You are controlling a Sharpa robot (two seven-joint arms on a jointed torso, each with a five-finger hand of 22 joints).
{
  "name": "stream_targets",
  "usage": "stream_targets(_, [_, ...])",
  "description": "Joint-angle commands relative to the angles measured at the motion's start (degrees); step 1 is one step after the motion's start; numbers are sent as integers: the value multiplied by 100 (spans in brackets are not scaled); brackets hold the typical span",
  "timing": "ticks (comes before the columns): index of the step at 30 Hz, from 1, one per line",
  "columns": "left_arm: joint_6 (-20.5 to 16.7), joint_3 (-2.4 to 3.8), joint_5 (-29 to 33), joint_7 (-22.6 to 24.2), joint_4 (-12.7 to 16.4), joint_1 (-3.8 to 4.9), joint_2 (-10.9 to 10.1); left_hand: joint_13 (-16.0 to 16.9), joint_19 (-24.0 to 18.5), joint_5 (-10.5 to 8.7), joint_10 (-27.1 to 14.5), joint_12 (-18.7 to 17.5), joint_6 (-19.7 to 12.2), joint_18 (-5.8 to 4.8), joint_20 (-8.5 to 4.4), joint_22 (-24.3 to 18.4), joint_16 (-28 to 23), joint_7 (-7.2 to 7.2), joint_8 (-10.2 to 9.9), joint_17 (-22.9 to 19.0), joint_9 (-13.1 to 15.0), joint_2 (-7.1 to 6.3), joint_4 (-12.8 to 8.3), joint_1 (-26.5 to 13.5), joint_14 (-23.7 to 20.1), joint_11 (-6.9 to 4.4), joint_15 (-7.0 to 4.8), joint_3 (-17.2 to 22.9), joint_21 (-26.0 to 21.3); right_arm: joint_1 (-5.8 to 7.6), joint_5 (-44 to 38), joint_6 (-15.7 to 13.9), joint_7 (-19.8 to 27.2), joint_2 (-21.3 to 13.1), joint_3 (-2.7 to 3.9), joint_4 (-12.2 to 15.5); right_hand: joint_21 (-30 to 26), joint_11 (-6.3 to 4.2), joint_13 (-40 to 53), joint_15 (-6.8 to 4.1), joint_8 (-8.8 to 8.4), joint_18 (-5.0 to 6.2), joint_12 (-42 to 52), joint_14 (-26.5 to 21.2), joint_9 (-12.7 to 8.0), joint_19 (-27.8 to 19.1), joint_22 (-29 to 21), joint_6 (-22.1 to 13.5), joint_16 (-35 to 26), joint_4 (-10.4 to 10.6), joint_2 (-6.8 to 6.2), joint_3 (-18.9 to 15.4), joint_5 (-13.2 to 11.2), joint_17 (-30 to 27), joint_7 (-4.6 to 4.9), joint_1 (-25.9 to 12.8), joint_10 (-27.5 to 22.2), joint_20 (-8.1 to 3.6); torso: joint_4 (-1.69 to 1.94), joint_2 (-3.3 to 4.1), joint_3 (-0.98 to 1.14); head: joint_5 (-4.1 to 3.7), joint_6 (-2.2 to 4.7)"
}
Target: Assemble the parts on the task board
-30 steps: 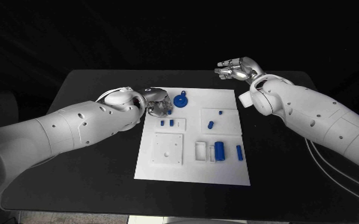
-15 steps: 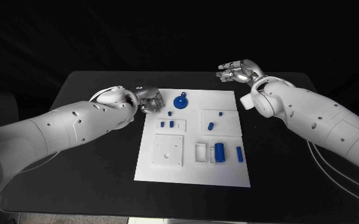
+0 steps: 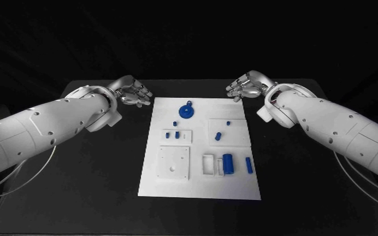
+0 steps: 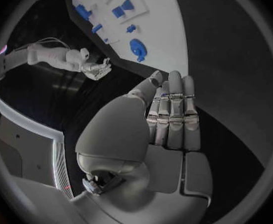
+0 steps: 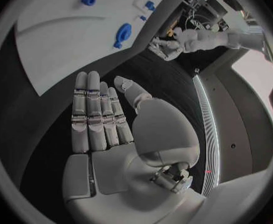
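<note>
left hand: I see my silver left hand (image 3: 131, 92) over the black table (image 3: 87, 159), just off the board's far left corner; fingers (image 4: 174, 115) straight and together, holding nothing
right hand: silver right hand (image 3: 247, 87) off the far right corner; fingers (image 5: 94, 115) flat, empty
board: white rectangular task board (image 3: 197, 184) mid-table, between both arms
parts: small blue plastic parts (image 3: 228, 162) lie on board; round blue disc (image 3: 187, 111) near far edge
</note>
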Motion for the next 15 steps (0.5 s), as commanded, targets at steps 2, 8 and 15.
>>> stream_targets(2, [157,0,1608,401,417,118,-290,1,-91,-12,-215,15,-5,-148,62,-174,-581,32,-4,-145,-1,56,9,25,-180,81,100,-67,-314,-18,-1541,533,-371,-139,-12,178,420,-50,-3,-154,-12,64,-32,520,-1,409,232,98,348,14,-18,-127,-35,212,-24,48,121,-177,7,-2,4,-59,51])
stream_targets(8, [275,-3,2618,593,935,183,-654,-3,-172,-13,-501,14,-35,-110,244,-758,-1807,49,-2,-498,0,47,43,-29,13,178,242,-70,-771,-68,-2169,719,-618,-316,-68,514,864,-45,-3,-232,-19,104,-35,928,-9,734,508,81,830,130,-132,-324,88,649,-67,-292,-78,-286,-16,9,-12,15,107])
stream_targets(15, [327,-7,3502,814,1296,199,-938,-5,-587,-18,-765,17,-101,-136,473,-1494,-2683,16,-2,-673,1,51,184,-183,-322,279,493,-179,-785,-129,-2937,740,-947,-473,-219,934,1150,-13,-3,-230,-19,241,-38,826,-10,1116,744,85,1909,151,-133,-571,-148,1691,-97,-345,-293,-258,-8,10,-10,-14,108])
